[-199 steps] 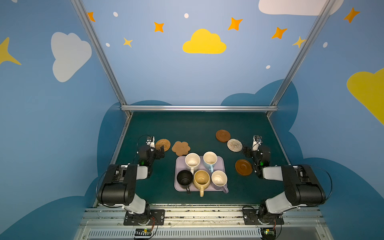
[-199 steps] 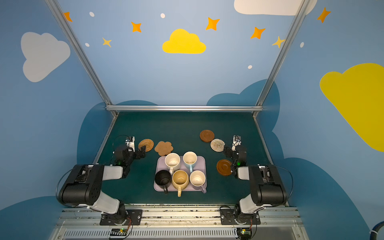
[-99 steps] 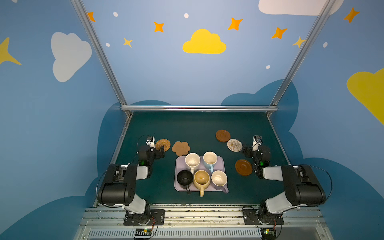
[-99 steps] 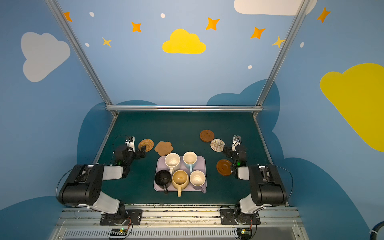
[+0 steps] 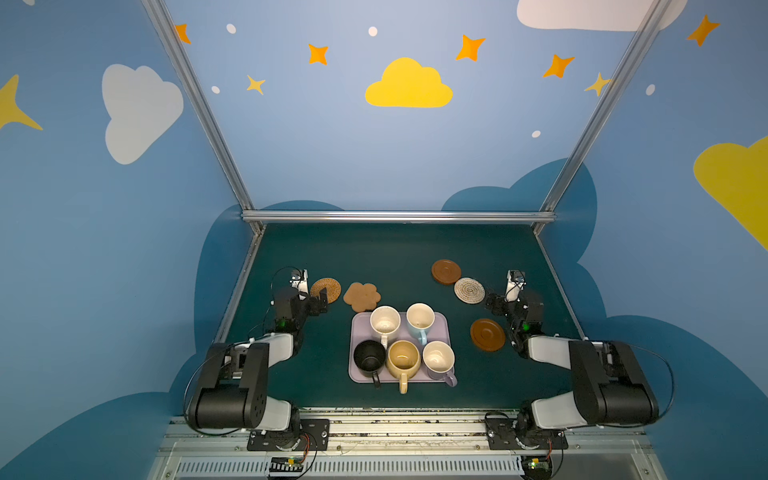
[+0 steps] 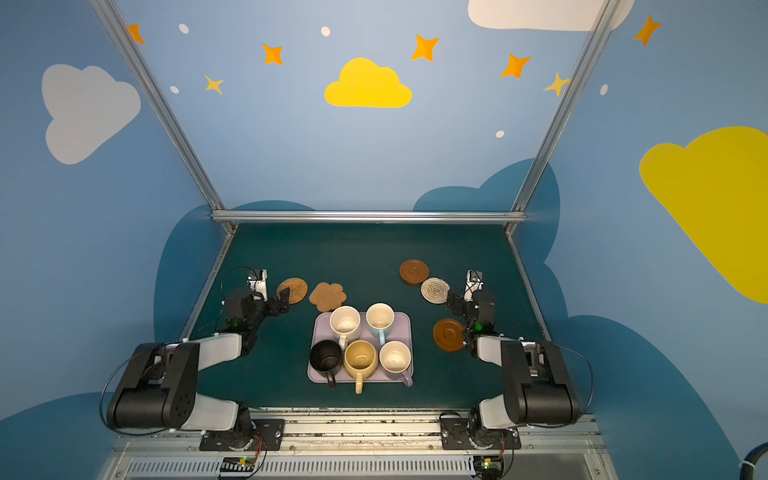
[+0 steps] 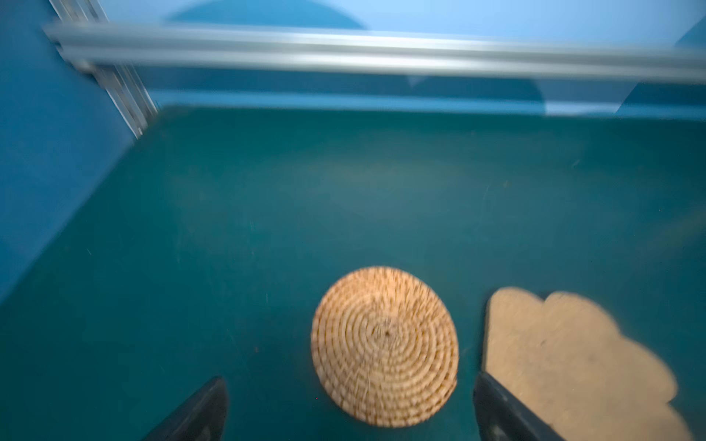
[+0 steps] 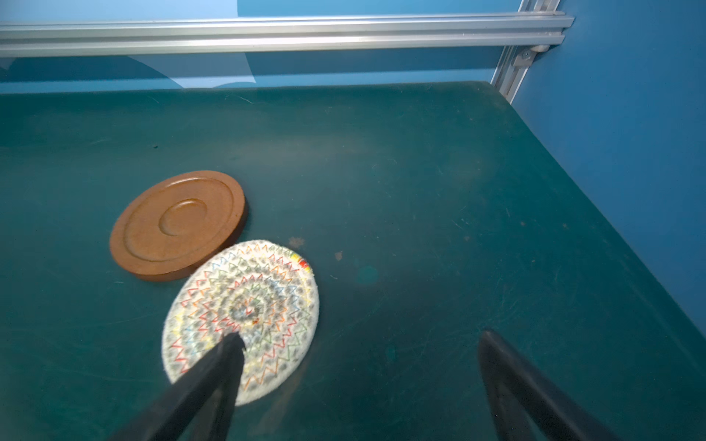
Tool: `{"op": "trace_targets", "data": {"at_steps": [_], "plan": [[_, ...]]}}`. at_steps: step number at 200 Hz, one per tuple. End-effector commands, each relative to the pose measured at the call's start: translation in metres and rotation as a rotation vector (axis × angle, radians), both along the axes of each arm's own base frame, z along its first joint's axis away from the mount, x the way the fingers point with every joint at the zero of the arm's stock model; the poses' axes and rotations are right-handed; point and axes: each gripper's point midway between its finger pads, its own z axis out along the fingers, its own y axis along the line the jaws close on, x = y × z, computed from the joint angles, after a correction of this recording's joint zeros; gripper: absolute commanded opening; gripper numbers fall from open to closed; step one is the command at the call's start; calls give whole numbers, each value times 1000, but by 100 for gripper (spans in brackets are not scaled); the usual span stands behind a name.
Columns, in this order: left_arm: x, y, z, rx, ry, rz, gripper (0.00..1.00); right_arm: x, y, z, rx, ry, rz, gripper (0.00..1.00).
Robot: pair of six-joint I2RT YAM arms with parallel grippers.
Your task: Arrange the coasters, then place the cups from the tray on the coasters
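Observation:
The lilac tray (image 5: 360,332) at the table's middle holds the cups: cream (image 5: 385,321), light blue (image 5: 419,318), black (image 5: 368,356), mustard (image 5: 403,358) and lilac (image 5: 438,358). The coasters lie on the mat. At the left are the tan woven round (image 7: 384,345) and the flower-shaped one (image 7: 565,355). At the right are a brown disc (image 8: 177,225), the pale woven round (image 8: 244,309) and a second brown disc (image 5: 487,334). My left gripper (image 7: 348,378) is open, low over the near edge of the tan round. My right gripper (image 8: 361,335) is open and empty, one finger over the pale round.
Aluminium frame rails (image 5: 397,216) and blue walls close the back and both sides of the green mat (image 5: 386,253). The flower coaster's edge nearly touches the tray's far left corner. The two arm bases stand at the near edge.

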Motion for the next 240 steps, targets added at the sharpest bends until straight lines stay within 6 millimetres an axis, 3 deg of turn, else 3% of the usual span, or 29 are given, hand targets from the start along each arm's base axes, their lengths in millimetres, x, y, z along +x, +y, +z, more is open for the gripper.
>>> {"op": "trace_targets", "data": {"at_steps": [1,34,71,101,131,177,240], "plan": [[-2,1,14,5,4,2,100,-4,4,16,14,14,23,95],[-8,23,39,-93,20,187,100,-13,6,36,68,16,18,95],[-14,25,81,-300,-41,283,100,-19,24,72,258,84,46,95],[-10,-8,100,-494,-22,157,100,-15,55,108,357,119,151,95],[0,-32,86,-620,152,132,100,-13,91,128,341,190,231,95],[14,-35,41,-462,377,218,99,-14,151,150,252,265,337,94],[30,-50,-17,-322,611,173,76,-28,234,161,173,336,539,91]]}}
